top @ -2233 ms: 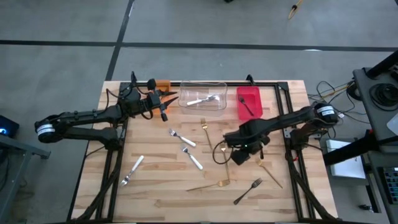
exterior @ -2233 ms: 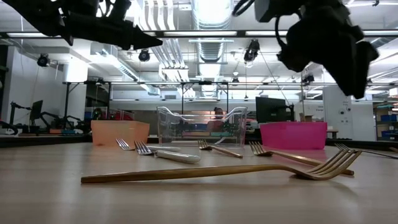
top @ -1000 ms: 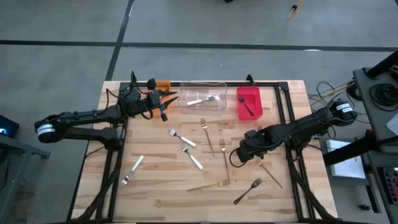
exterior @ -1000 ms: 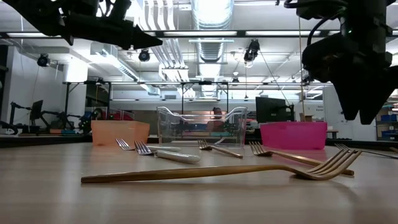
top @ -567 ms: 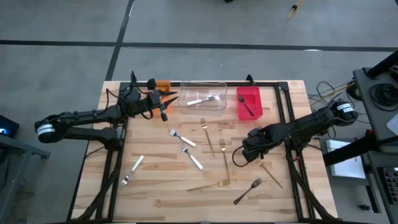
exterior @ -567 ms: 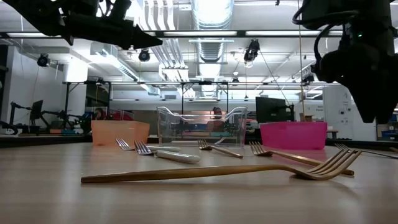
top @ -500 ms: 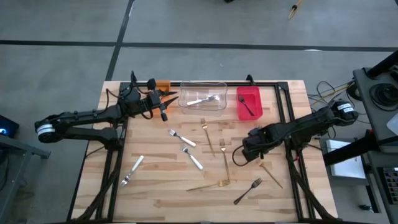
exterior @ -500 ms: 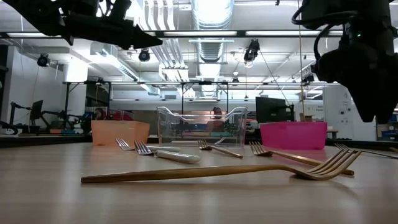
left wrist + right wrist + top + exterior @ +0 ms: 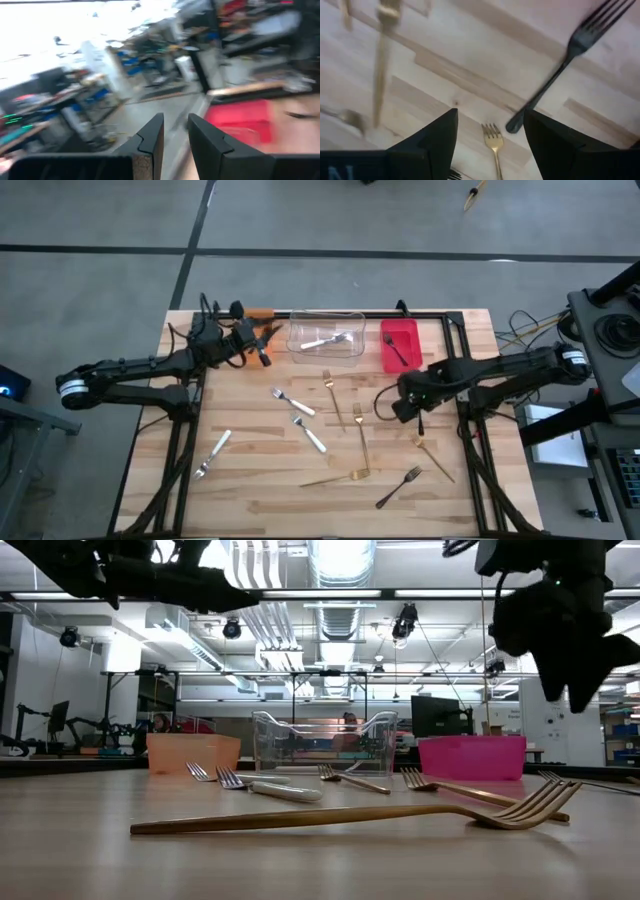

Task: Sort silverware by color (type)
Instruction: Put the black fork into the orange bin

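The left gripper (image 9: pixel 262 340) is held above the upper left of the table (image 9: pixel 250 480) in the high view, close to the orange bin (image 9: pixel 261 314); in the left wrist view its fingers (image 9: pixel 150 137) are set with only a narrow gap between them and nothing is held. The right gripper (image 9: pixel 398 402) is raised over the right middle of the table, and in the right wrist view its fingers (image 9: pixel 437 135) are spread wide with nothing gripped between them. A silver fork (image 9: pixel 325 340) is seen inside the clear bin (image 9: pixel 326 333) at the top centre, and a black fork (image 9: pixel 398 350) lies in the red bin (image 9: pixel 400 345) just to its right. Two silver forks (image 9: pixel 291 402) and (image 9: pixel 309 434) lie near the middle of the table, and a third (image 9: pixel 213 453) is found at the lower left. Gold forks (image 9: pixel 331 398) and (image 9: pixel 362 438) lie at the centre, another gold piece (image 9: pixel 335 478) lower down, and one more (image 9: pixel 436 457) at the lower right. A second black fork (image 9: pixel 398 487) rests near the bottom edge, also seen in the right wrist view (image 9: pixel 560 65) beside a gold fork (image 9: pixel 493 141).
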Available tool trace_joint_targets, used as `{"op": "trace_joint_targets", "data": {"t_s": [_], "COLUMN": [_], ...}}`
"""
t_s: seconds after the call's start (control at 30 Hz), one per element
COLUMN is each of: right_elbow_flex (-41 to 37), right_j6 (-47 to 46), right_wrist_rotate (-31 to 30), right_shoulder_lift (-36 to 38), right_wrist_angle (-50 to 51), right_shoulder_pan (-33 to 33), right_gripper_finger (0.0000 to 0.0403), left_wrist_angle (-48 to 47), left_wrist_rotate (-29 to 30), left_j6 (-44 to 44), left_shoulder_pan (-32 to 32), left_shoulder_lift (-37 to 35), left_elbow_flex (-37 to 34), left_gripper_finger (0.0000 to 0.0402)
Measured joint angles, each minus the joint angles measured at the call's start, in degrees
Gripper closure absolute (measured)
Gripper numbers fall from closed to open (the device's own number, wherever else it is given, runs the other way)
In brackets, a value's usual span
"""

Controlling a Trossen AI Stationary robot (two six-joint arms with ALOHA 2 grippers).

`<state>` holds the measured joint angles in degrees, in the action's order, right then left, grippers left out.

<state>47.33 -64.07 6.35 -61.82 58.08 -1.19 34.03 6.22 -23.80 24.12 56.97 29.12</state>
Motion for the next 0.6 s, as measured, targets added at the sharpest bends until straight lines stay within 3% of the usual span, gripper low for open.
{"op": "trace_joint_targets", "data": {"t_s": [0.2,0.37,0.6], "right_elbow_flex": [0.0,0.0,0.0], "right_j6": [5.2,11.0,22.9], "right_wrist_rotate": [-6.5,-10.9,-8.9], "right_shoulder_lift": [9.0,14.2,11.9], "right_wrist_angle": [-0.7,-6.2,-19.1], "right_shoulder_pan": [7.0,13.1,22.9], "right_gripper_finger": [0.0188,0.0188,0.0188], "left_wrist_angle": [8.7,14.0,18.5], "left_wrist_rotate": [9.2,9.9,9.9], "left_j6": [-3.8,-5.8,-11.4], "left_shoulder_pan": [0.0,0.0,0.1], "left_shoulder_lift": [0.0,0.0,0.0], "left_elbow_flex": [0.0,0.0,0.0], "left_gripper_finger": [0.0331,0.0331,0.0331]}}
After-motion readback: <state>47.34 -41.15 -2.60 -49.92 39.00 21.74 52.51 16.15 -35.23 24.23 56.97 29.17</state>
